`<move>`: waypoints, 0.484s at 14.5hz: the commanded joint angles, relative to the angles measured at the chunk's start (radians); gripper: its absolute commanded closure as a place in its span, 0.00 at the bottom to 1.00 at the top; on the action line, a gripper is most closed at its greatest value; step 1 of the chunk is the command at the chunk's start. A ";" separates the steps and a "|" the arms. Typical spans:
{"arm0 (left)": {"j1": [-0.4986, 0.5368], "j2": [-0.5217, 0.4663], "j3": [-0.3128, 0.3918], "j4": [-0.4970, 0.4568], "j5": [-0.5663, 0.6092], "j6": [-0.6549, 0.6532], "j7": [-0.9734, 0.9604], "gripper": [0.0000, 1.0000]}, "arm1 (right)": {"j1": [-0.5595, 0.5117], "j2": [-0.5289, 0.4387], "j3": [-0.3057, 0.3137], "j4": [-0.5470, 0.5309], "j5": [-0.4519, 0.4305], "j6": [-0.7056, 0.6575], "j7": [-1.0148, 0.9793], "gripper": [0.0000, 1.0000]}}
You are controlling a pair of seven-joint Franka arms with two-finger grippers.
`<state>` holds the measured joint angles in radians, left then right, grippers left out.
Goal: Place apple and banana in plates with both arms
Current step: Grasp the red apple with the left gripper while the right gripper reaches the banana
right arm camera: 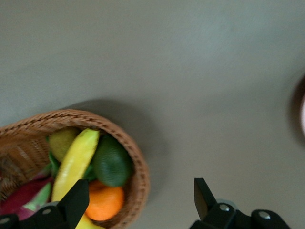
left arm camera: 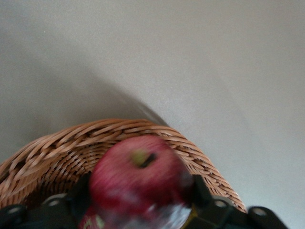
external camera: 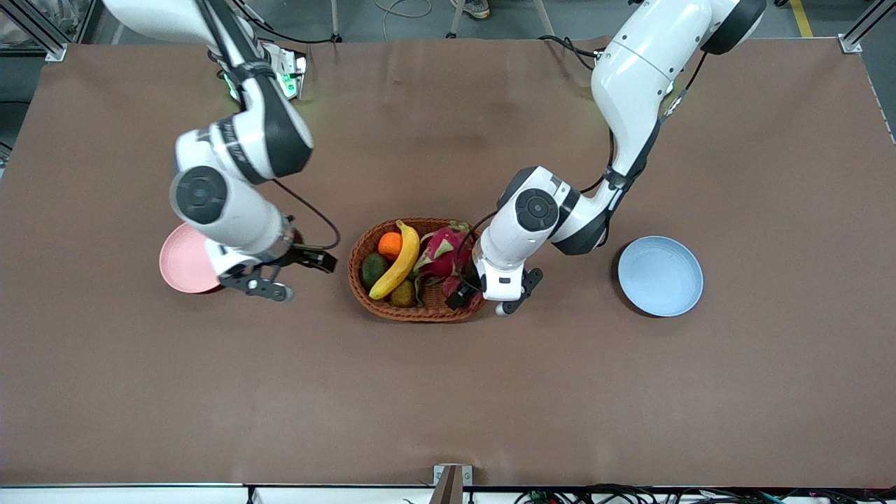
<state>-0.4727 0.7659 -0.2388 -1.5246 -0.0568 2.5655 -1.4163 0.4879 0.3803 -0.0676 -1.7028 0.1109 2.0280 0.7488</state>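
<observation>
Left gripper (left arm camera: 143,210) starts closing on the apple (left arm camera: 138,174) over the basket (external camera: 364,294) end toward the left arm. Right gripper (right arm camera: 138,200), fingers spread and empty, hangs over bare table between basket and pink plate (external camera: 183,262). Banana (external camera: 399,262) lies in the basket between orange (external camera: 390,244) and dragon fruit (external camera: 442,253). Blue plate (external camera: 660,276) sits empty. Risks: apple slips from the pinch during transfer; right fingers nudge neighbouring fruit when reaching for the banana.

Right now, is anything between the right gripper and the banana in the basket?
Only the basket rim, the avocado and the orange. The right gripper hangs open over bare table between the pink plate and basket. The banana lies on top of the fruit, uncovered, with the orange and avocado beside it.
</observation>
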 commanded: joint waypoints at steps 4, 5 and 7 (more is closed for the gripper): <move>-0.004 -0.031 0.015 0.018 0.038 -0.019 -0.001 0.85 | 0.119 0.181 -0.009 0.135 0.024 0.058 0.285 0.09; 0.005 -0.057 0.015 0.018 0.072 -0.062 -0.003 0.86 | 0.126 0.195 -0.009 0.135 0.059 0.087 0.296 0.15; 0.034 -0.129 0.015 0.015 0.136 -0.151 0.013 0.86 | 0.127 0.224 -0.009 0.137 0.137 0.127 0.296 0.23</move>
<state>-0.4640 0.7332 -0.2305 -1.4915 0.0242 2.5083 -1.4140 0.6136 0.5723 -0.0674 -1.5939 0.1881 2.1368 1.0285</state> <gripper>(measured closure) 0.207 0.137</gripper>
